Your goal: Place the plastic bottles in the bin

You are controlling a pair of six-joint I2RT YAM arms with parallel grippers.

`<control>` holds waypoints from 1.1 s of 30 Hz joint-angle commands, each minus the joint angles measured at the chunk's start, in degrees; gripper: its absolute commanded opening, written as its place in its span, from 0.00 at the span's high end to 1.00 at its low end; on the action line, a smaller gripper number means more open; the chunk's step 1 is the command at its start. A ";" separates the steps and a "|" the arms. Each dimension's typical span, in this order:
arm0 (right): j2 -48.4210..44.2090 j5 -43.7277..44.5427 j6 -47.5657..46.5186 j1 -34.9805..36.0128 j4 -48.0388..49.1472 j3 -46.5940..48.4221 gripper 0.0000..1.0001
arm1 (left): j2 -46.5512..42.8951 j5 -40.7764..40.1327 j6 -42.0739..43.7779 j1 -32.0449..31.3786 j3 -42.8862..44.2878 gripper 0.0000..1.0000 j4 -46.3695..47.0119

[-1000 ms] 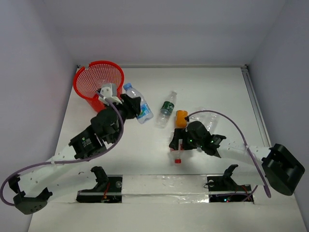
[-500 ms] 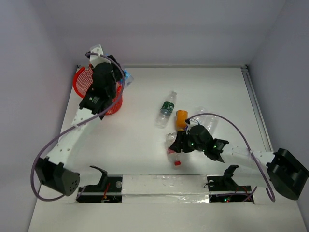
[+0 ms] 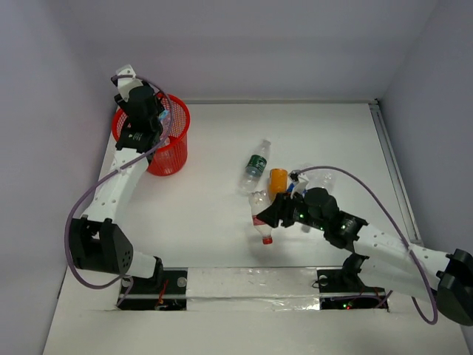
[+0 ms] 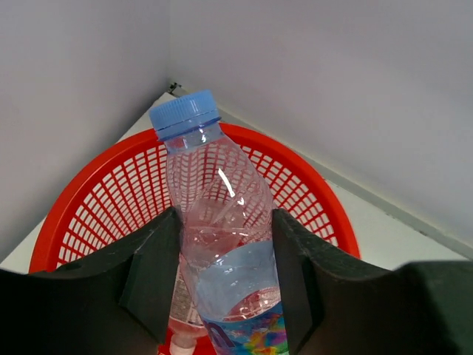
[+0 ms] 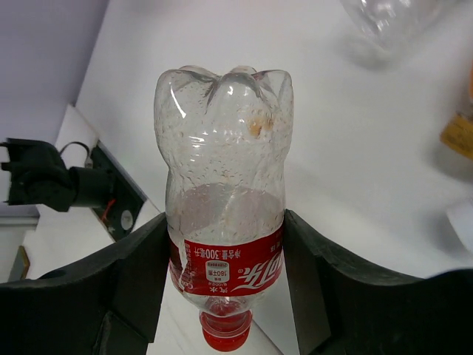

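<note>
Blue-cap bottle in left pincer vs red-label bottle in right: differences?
Label: blue-cap bottle blue, red-label bottle red. Pose: blue-cap bottle's cap points away from its wrist camera, red-label bottle's base does. Place: blue-cap bottle over the bin, red-label bottle over the table. Both clear, clamped in the left pincer and right pincer respectively.

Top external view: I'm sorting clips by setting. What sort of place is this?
Likely a robot-lab test cell: a white table boxed in by plain walls, two robot arms bolted at its near edge, and plastic bottles staged with a red mesh bin.
</note>
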 commanded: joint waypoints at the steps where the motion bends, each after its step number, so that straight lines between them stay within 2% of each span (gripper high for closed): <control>1: 2.01 -1.72 -2.46 0.62 4.69 7.67 0.41 | 0.08 -3.40 4.64 -0.04 -3.40 0.55 8.47; 2: 2.89 -2.07 -2.81 0.62 5.22 10.99 0.42 | 0.52 -3.75 4.73 -0.04 -3.58 0.52 8.38; 5: 5.79 -1.29 -3.52 0.62 8.28 15.75 0.42 | 1.23 -1.91 5.09 -0.04 -3.41 0.32 7.86; 6: 6.41 -1.20 -3.60 0.62 9.69 18.46 0.42 | 0.62 -1.30 4.39 -0.04 -3.06 0.23 6.55; 10: 12.03 -0.05 -5.61 0.62 12.16 27.61 0.42 | -3.59 4.75 1.84 -0.04 -2.01 0.12 4.43; 16: 24.40 2.06 -9.31 0.62 14.97 43.23 0.42 | -17.91 16.17 -4.49 -0.04 -4.45 0.14 2.23; 22: 39.53 0.04 -11.69 0.62 16.38 61.27 0.42 | -31.27 20.07 -5.90 -0.04 -11.13 0.21 5.13; 26: 52.71 -0.05 -12.57 0.62 13.85 77.43 0.42 | -35.41 20.24 -5.81 -0.04 -13.95 0.22 6.71; 27: 58.30 0.47 -12.48 0.62 13.05 84.51 0.42 | -35.94 20.33 -5.81 -0.04 -14.39 0.23 7.15; 29: 63.69 1.52 -12.57 0.62 12.61 91.14 0.42 | -36.39 20.86 -5.55 -0.04 -14.57 0.23 7.50; 30: 69.38 1.96 -12.31 0.62 12.08 94.48 0.42 | -36.30 21.12 -5.64 -0.04 -14.57 0.23 7.50; 31: 72.22 2.49 -12.13 0.62 11.12 102.09 0.42 | -36.21 21.99 -5.64 0.48 -14.75 0.23 7.68; 33: 80.19 3.98 -12.22 0.62 8.30 109.51 0.41 | -36.04 22.61 -5.90 0.49 -14.83 0.24 7.77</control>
